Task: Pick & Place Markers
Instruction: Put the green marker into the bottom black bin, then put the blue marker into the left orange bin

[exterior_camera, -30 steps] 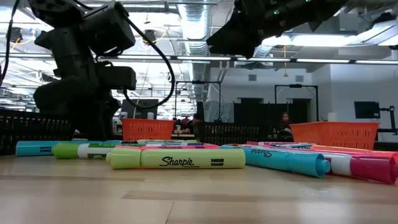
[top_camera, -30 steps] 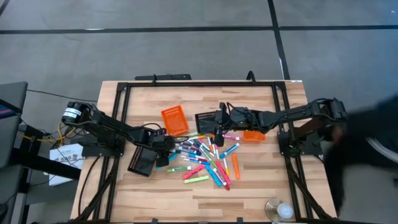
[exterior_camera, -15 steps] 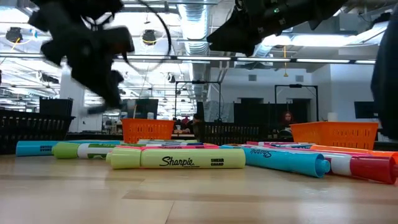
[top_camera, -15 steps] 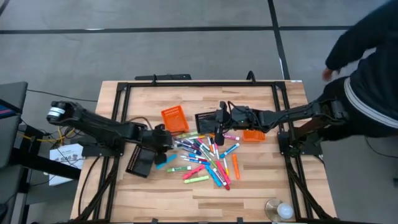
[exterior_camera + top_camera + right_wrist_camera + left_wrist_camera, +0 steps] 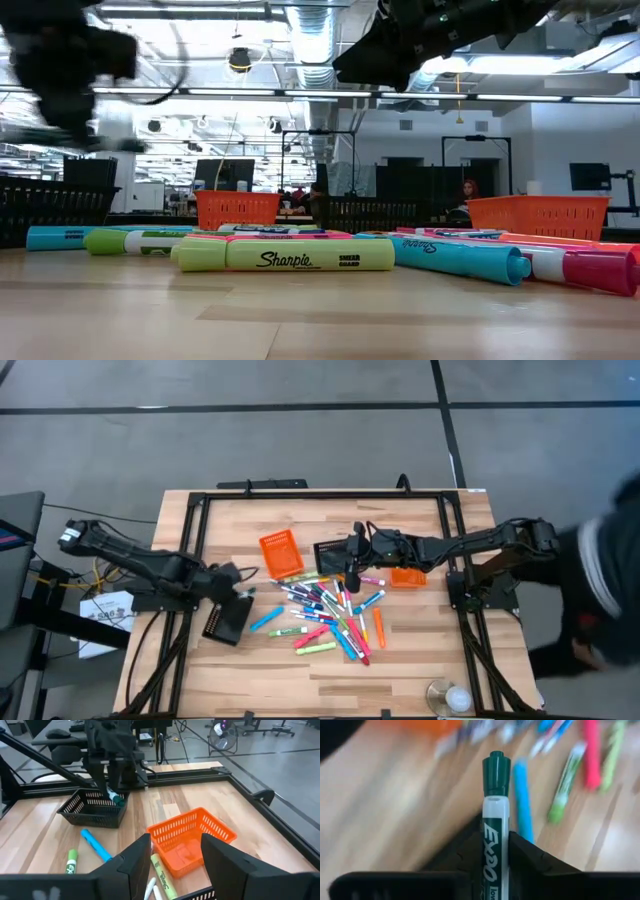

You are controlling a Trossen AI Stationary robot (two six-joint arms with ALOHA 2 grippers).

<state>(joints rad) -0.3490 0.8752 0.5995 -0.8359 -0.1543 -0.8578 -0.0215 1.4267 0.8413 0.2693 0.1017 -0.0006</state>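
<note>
The left end effector point(image 5: 238, 590), clamped on a green-capped marker point(image 5: 495, 815) lying along its fingers, hovers just above the black basket point(image 5: 228, 619); the right end effector point(image 5: 352, 573) waits open over the marker pile point(image 5: 330, 615).

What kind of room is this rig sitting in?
Probably a robotics lab or open workshop. The low view shows exposed ceiling ducts and rows of monitors behind the table. The right wrist view shows another bench and a floor fan.
</note>
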